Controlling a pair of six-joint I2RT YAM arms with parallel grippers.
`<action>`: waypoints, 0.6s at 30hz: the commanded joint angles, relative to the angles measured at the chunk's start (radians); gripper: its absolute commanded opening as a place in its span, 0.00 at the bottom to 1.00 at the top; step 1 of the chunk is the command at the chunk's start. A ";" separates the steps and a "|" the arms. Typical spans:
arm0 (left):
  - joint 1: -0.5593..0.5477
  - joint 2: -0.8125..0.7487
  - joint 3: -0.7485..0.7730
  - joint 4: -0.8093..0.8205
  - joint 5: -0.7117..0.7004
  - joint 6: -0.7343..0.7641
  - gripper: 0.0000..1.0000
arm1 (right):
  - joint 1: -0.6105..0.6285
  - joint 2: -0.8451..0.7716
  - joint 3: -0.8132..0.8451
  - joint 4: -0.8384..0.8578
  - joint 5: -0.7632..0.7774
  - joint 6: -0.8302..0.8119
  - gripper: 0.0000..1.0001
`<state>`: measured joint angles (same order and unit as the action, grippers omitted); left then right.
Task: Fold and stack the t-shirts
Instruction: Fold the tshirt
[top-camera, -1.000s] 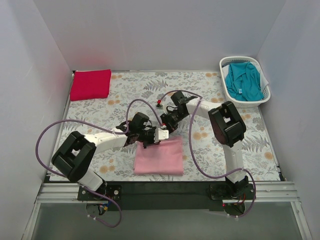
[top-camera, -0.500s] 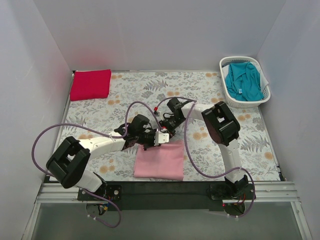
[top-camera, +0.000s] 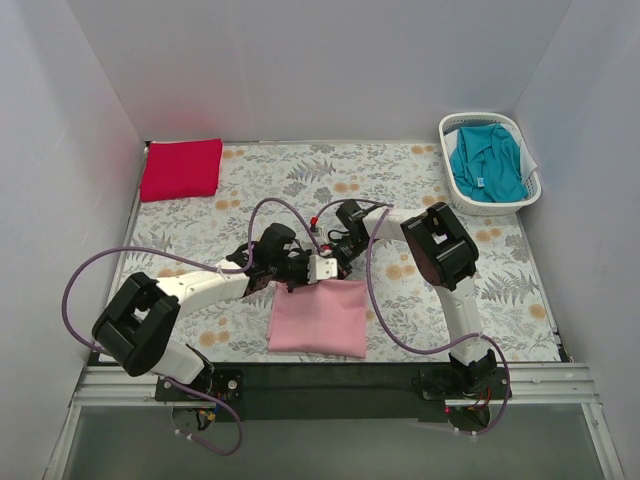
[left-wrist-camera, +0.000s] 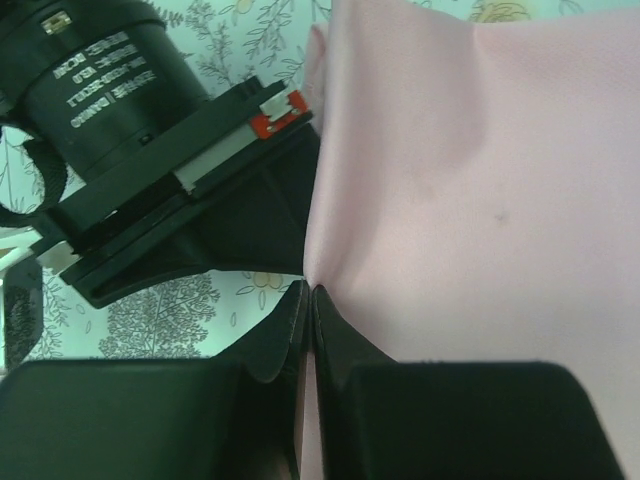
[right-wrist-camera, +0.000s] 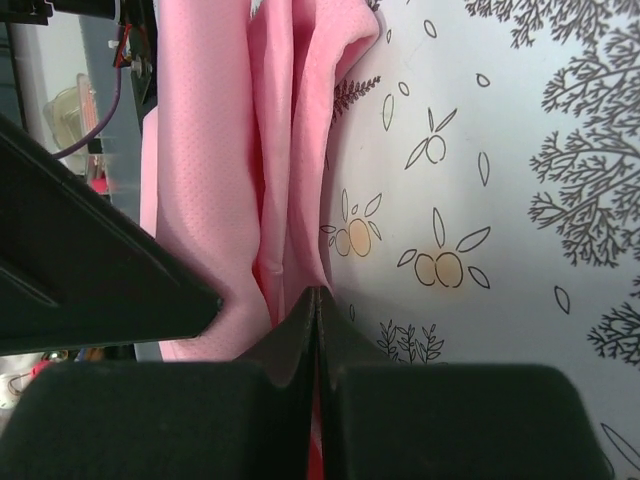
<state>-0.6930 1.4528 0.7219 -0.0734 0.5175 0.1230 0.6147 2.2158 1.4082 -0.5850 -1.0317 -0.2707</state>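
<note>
The light pink t-shirt (top-camera: 320, 318) lies folded on the floral cloth near the front middle. Both grippers meet at its far edge. My left gripper (top-camera: 297, 268) is shut on the pink fabric (left-wrist-camera: 450, 180), pinching its edge between the fingertips. My right gripper (top-camera: 335, 262) is shut on the pink shirt's folded edge (right-wrist-camera: 290, 150), close beside the left one. The bright red t-shirt (top-camera: 181, 168) lies folded at the far left corner. The teal t-shirt (top-camera: 486, 160) is crumpled in the white basket (top-camera: 448, 128) at the far right.
The grey-and-orange floral cloth (top-camera: 420, 270) covers the table. White walls close in the left, back and right sides. Purple cables loop over both arms. The right arm's wrist body (left-wrist-camera: 150, 170) fills the left of the left wrist view.
The right gripper has moved slightly toward the front; the left gripper has stayed almost in place at the pink shirt's far edge.
</note>
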 joint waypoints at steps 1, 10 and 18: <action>0.023 0.015 0.037 0.052 -0.016 0.018 0.00 | 0.005 0.021 -0.023 -0.012 0.061 -0.044 0.02; 0.030 0.047 0.022 0.067 0.010 0.029 0.00 | -0.001 0.012 0.040 -0.015 0.130 -0.042 0.03; 0.030 0.089 0.034 0.061 -0.014 0.049 0.13 | -0.021 -0.028 0.182 -0.022 0.366 -0.088 0.25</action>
<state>-0.6693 1.5272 0.7307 -0.0216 0.5117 0.1555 0.6094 2.2143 1.5368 -0.6296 -0.8692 -0.2928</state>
